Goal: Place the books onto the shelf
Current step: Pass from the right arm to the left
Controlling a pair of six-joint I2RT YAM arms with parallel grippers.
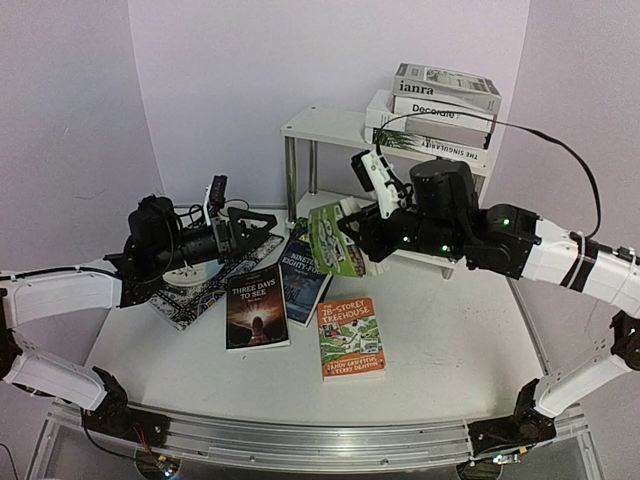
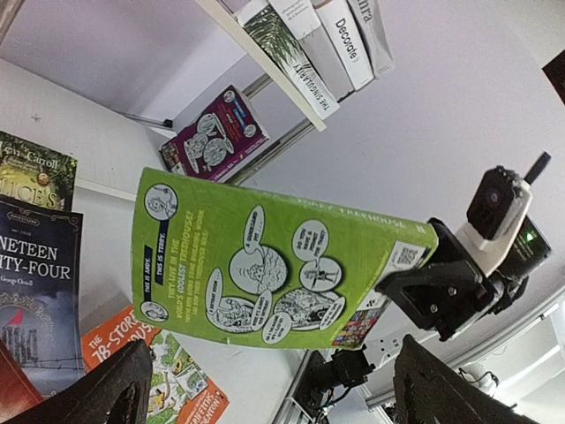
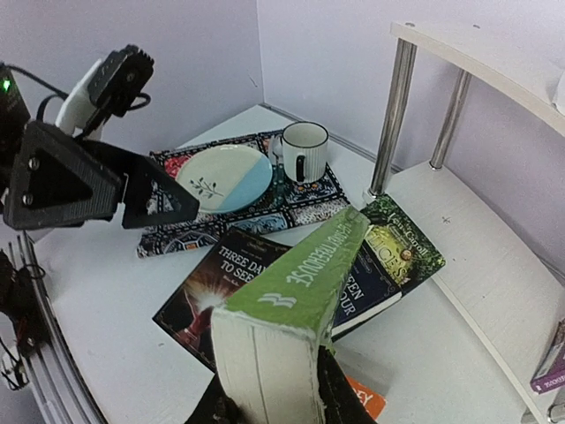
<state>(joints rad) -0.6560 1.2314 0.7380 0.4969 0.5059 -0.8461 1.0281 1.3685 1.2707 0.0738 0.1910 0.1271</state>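
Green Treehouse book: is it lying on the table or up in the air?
Up in the air. The right claw grips the green Treehouse book by one end, above the table.

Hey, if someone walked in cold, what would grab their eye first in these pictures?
The bright green paperback, held in the air by the right gripper in front of the shelf. Next, the stack of big hardbacks on the shelf's top board, and the left gripper, wide open, facing that paperback.

White arm links (image 1: 570, 262), black joints (image 1: 440, 190), green LEDs (image 1: 505, 221)
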